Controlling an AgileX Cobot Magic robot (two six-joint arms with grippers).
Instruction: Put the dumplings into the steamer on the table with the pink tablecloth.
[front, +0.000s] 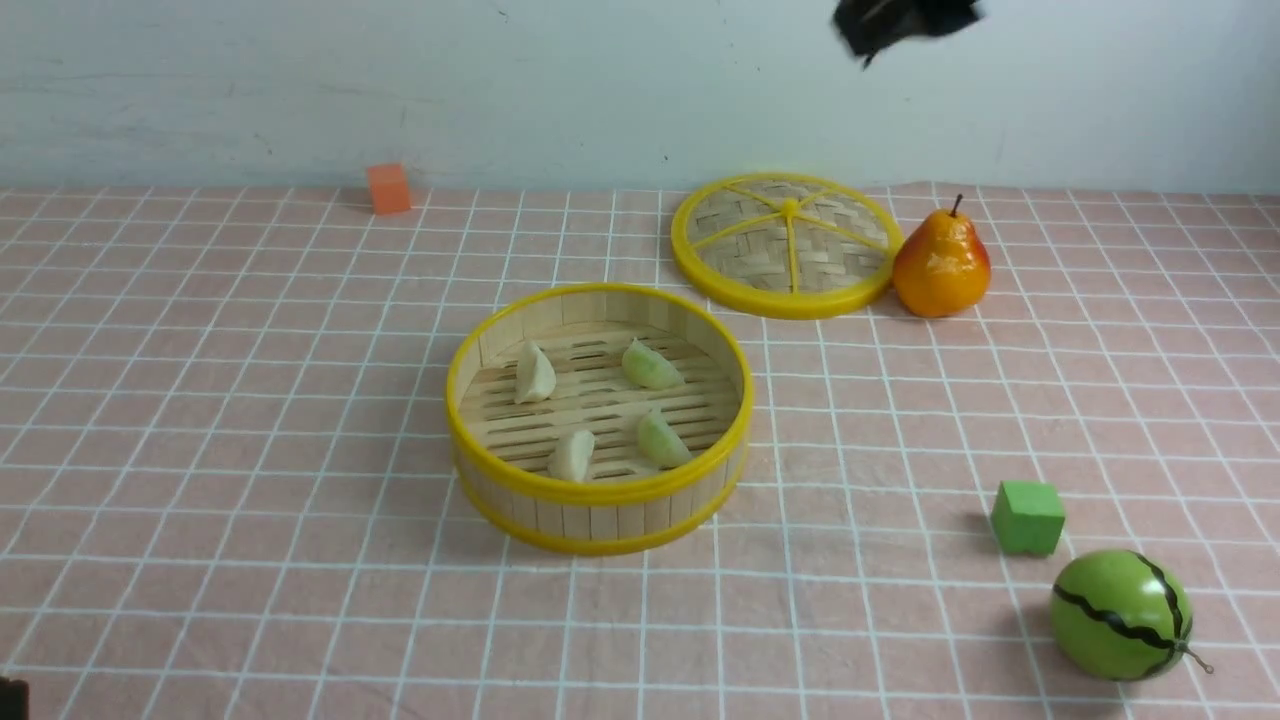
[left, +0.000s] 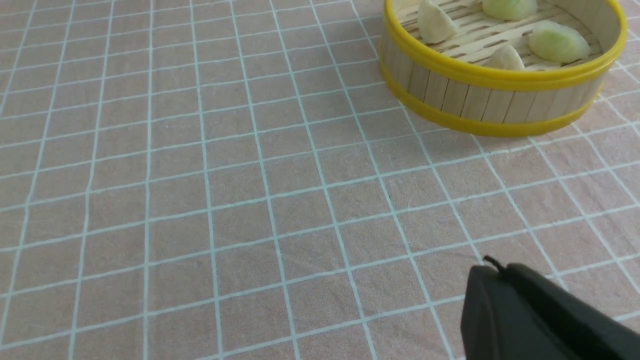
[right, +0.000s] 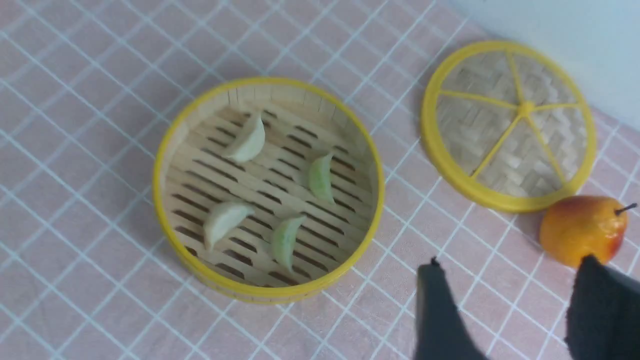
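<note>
Dumplings, all four, lie in the steamer, down left of the right pincer, which hangs spread and empty. The left pincer is pressed together. Any retreat should clear the rim.

1. Front view: camera on the robot's side, between its arms, raised, facing forward and down across the worktop to the back wall; widest, farthest framing.
2. Left wrist view: low, near the worktop, looking obliquely at the steamer, which the frame edge crops; left end effector intrudes.
3. Right wrist view: high, looking steeply down; right end effector at the frame edge.
4. Overlap: the steamer appears in all three; lid and pear in front and right wrist views only.
</note>
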